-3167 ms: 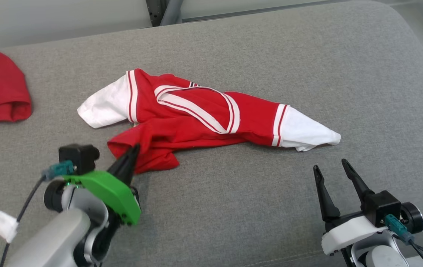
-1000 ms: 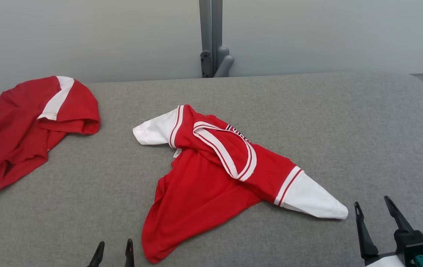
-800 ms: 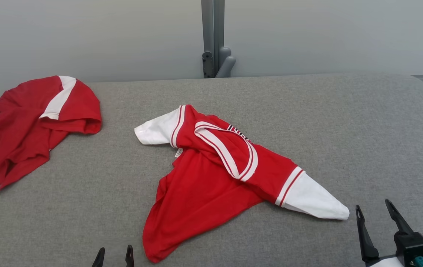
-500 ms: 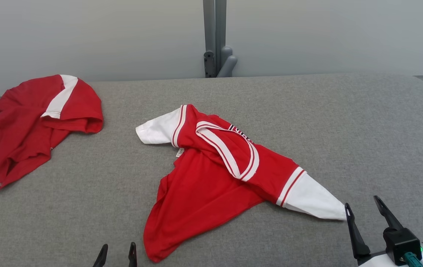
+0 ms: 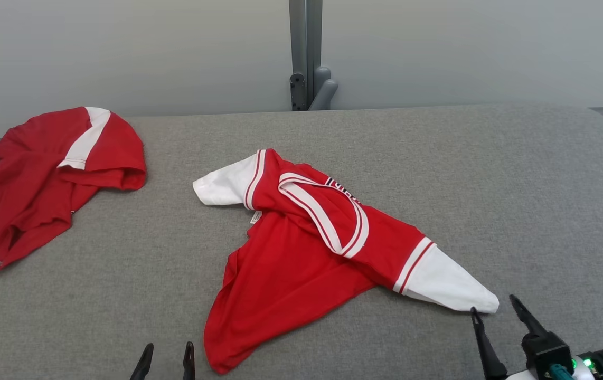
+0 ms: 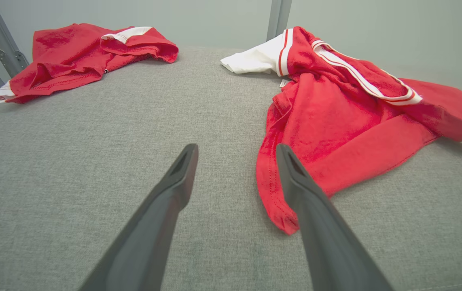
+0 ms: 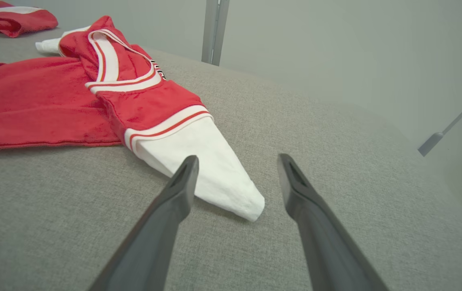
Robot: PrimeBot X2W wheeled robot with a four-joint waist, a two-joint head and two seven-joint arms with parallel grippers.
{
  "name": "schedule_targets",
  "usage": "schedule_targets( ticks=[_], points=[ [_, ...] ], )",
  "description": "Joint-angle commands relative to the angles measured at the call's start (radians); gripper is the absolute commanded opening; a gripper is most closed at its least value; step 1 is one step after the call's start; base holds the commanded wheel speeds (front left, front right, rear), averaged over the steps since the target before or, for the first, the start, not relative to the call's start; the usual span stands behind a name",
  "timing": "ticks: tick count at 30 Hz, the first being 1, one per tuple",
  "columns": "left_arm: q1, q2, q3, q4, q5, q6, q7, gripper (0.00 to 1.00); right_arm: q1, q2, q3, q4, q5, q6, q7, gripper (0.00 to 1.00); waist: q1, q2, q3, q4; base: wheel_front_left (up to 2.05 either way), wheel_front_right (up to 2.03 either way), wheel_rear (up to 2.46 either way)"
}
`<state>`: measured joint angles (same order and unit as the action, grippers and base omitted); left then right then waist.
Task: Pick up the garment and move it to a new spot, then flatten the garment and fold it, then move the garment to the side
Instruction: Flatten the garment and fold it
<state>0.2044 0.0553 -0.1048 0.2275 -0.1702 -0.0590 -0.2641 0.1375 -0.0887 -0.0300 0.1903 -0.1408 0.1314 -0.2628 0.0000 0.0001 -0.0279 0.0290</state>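
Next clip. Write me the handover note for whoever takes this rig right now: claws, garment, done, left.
Left claw: open, empty, beside the garment's near hem corner.
Right claw: open, empty, at the tip of the white sleeve.
Garment: crumpled mid-way across the grey surface; a second red garment lies far left.
Done: nothing flattened or folded.
Left: flatten, fold, move aside.

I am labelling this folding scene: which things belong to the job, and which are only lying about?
Job: red jersey with white sleeves; open left gripper; open right gripper; grey padded table.
Lying about: second red garment, far left; grey post behind the table.
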Motion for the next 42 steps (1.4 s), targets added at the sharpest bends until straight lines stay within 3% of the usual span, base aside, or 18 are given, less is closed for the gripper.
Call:
schedule_targets(
  ticks=[1, 10, 21, 25, 26, 27, 28, 29, 30, 33, 37, 39, 42],
  points=[
    [0.010, -0.001, 0.002, 0.005, 0.006, -0.006, 0.000, 1.00, -0.010, 0.000, 0.015, 0.011, -0.009, -0.001, -0.003, 1.00, 0.0000, -0.0001, 0.002, -0.002, 0.00, 0.00, 0.00],
    [-0.075, -0.004, -0.067, 0.162, -0.033, -0.033, 0.000, 1.00, -0.187, -0.050, 0.133, 0.265, -0.144, -0.001, -0.003, 1.00, 0.0000, -0.0001, 0.047, -0.012, 0.00, 0.00, 0.00],
    [-0.222, -0.003, -0.163, 0.344, -0.130, -0.054, 0.001, 1.00, -0.387, -0.054, 0.133, 0.551, -0.238, -0.001, -0.003, 1.00, 0.0000, -0.0001, 0.115, 0.012, 0.00, 0.00, 0.00],
    [-0.254, -0.003, -0.184, 0.420, -0.165, -0.060, 0.013, 1.00, -0.425, -0.050, 0.115, 0.628, -0.237, -0.002, 0.001, 0.80, 0.0000, -0.0001, 0.123, 0.014, 0.00, 0.00, 0.00],
    [-0.259, -0.004, -0.191, 0.433, -0.174, -0.062, 0.013, 1.00, -0.430, -0.050, 0.111, 0.644, -0.230, -0.002, 0.001, 0.64, 0.0000, -0.0001, 0.125, 0.014, 0.00, 0.00, 0.00],
    [-0.259, -0.004, -0.191, 0.433, -0.174, -0.062, 0.013, 1.00, -0.430, -0.050, 0.111, 0.644, -0.230, -0.002, 0.001, 0.64, 0.0000, -0.0001, 0.125, 0.014, 0.00, 0.00, 0.00],
    [-0.264, -0.004, -0.197, 0.443, -0.183, -0.063, 0.013, 0.67, -0.437, -0.050, 0.112, 0.656, -0.227, -0.002, 0.004, 0.41, 0.0000, -0.0001, 0.127, 0.014, 0.00, 0.00, 0.00],
    [-0.269, -0.004, -0.204, 0.454, -0.191, -0.064, 0.017, 0.25, -0.443, -0.050, 0.111, 0.666, -0.220, -0.002, 0.005, 0.00, 0.0000, -0.0001, 0.128, 0.013, 0.00, 0.00, 0.00],
    [-0.271, -0.004, -0.215, 0.464, -0.195, -0.067, 0.025, 0.00, -0.444, -0.050, 0.111, 0.675, -0.210, -0.002, 0.005, 0.00, 0.0000, -0.0001, 0.126, 0.012, 0.00, 0.00, 0.00],
    [-0.264, -0.007, -0.247, 0.473, -0.240, -0.073, 0.043, 0.00, -0.447, -0.042, 0.106, 0.681, -0.169, -0.002, 0.005, 0.00, 0.0000, -0.0001, 0.120, 0.010, 0.00, 0.00, 0.00],
    [-0.268, 0.018, -0.296, 0.378, -0.382, -0.073, 0.072, 0.00, -0.452, -0.031, 0.103, 0.680, -0.034, -0.002, 0.002, 0.00, 0.0000, -0.0001, 0.108, 0.005, 0.00, 0.00, 0.00],
    [-0.273, 0.056, -0.318, 0.294, -0.445, -0.073, 0.099, 0.00, -0.455, -0.018, 0.111, 0.654, 0.095, -0.002, 0.000, 0.00, 0.0000, -0.0001, 0.102, 0.005, 0.00, 0.00, 0.00],
    [-0.267, 0.124, -0.333, 0.128, -0.531, -0.072, 0.150, 0.00, -0.448, 0.004, 0.185, 0.525, 0.424, -0.001, 0.083, 0.00, 0.0000, -0.0001, 0.095, -0.004, 0.00, 0.00, 0.00]
  ],
)
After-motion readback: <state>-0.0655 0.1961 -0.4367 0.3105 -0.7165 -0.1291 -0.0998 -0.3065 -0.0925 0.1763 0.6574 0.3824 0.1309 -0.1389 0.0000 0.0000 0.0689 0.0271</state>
